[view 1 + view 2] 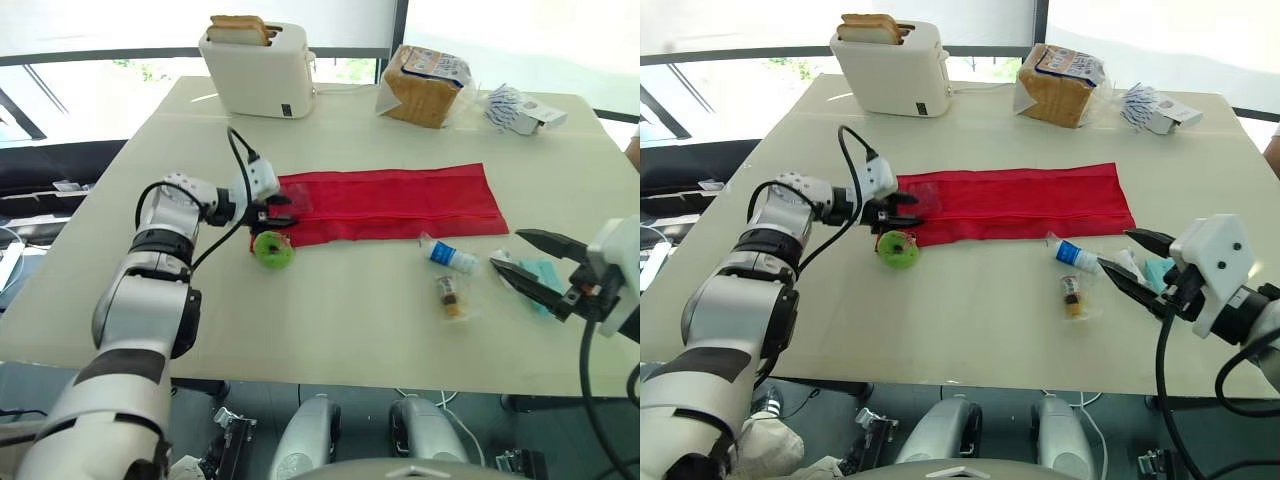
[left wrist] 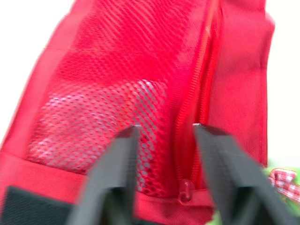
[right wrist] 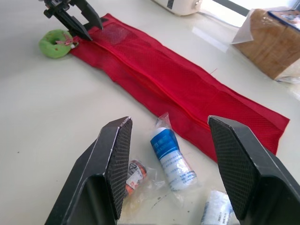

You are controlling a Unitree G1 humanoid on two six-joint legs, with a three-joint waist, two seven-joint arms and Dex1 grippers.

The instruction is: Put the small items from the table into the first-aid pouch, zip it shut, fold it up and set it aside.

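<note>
First-aid pouch (image 1: 390, 203) unfolded flat at the middle of the table (image 1: 330, 340), red mesh up. Left gripper (image 1: 280, 213) at its 9 o'clock end, fingers (image 2: 117, 173) spread astride the mesh, zipper pull (image 2: 186, 190) between them, pinching nothing. Green ring (image 1: 271, 249) just at 6 o'clock of that gripper. Right gripper (image 1: 508, 251) spread wide, empty; wrapped blue-labelled tube (image 1: 449, 256) at its 9 o'clock, small brown bottle (image 1: 452, 295) at 8 o'clock.
</note>
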